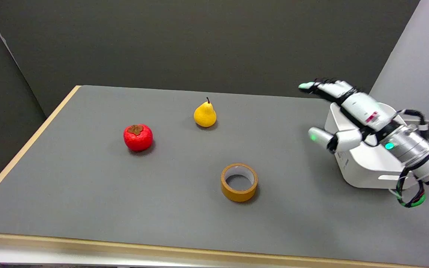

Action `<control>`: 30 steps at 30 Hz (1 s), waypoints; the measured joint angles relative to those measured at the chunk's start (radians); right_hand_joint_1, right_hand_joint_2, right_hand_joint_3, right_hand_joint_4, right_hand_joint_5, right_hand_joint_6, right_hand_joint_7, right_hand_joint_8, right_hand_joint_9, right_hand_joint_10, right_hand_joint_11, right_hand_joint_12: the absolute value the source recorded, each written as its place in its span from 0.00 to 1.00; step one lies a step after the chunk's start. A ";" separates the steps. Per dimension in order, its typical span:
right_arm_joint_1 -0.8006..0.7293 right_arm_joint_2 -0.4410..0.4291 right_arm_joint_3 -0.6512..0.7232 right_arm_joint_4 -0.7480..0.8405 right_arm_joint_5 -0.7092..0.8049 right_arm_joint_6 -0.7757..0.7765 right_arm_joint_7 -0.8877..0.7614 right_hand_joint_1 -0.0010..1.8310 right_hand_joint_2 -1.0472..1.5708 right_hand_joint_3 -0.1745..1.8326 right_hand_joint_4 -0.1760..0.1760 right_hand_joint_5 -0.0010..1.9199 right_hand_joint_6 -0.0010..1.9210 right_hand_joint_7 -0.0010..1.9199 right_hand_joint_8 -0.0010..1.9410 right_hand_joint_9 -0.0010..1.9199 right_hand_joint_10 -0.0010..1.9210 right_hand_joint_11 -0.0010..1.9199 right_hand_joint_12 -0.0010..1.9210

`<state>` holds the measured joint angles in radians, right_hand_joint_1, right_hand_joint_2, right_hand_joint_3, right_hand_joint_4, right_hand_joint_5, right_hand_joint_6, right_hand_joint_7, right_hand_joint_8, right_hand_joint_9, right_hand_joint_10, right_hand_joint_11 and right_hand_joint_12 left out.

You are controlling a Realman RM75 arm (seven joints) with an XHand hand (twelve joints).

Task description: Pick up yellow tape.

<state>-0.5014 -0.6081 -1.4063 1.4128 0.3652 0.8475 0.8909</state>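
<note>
The yellow tape (239, 182) is a flat roll lying on the grey table (88, 186), right of centre and toward the front. My right hand (343, 111) hovers in the air at the right, well apart from the tape, above and to its right. The fingers are stretched out and spread, the thumb hangs lower, and nothing is held.
A red persimmon (138, 137) sits left of centre and a yellow pear (205, 114) stands behind the tape. A white bin (363, 169) rests at the right edge, partly behind my forearm. The table's wooden rim runs along the left and front.
</note>
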 measured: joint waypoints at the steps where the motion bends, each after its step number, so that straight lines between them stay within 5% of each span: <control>1: 0.000 -0.001 -0.009 0.012 -0.015 -0.014 -0.012 0.17 0.58 0.56 0.80 0.02 0.12 0.03 0.09 0.03 0.26 0.02 0.53; 12: 0.033 -0.042 -0.130 0.143 -0.196 -0.201 -0.141 0.20 0.57 0.53 0.70 0.00 0.00 0.00 0.01 0.00 0.17 0.00 0.51; 30: 0.110 -0.176 -0.326 0.297 -0.415 -0.512 -0.254 0.22 0.57 0.52 0.68 0.00 0.00 0.00 0.00 0.00 0.09 0.00 0.44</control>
<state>-0.3911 -0.7837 -1.7327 1.7101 -0.0496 0.3359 0.6365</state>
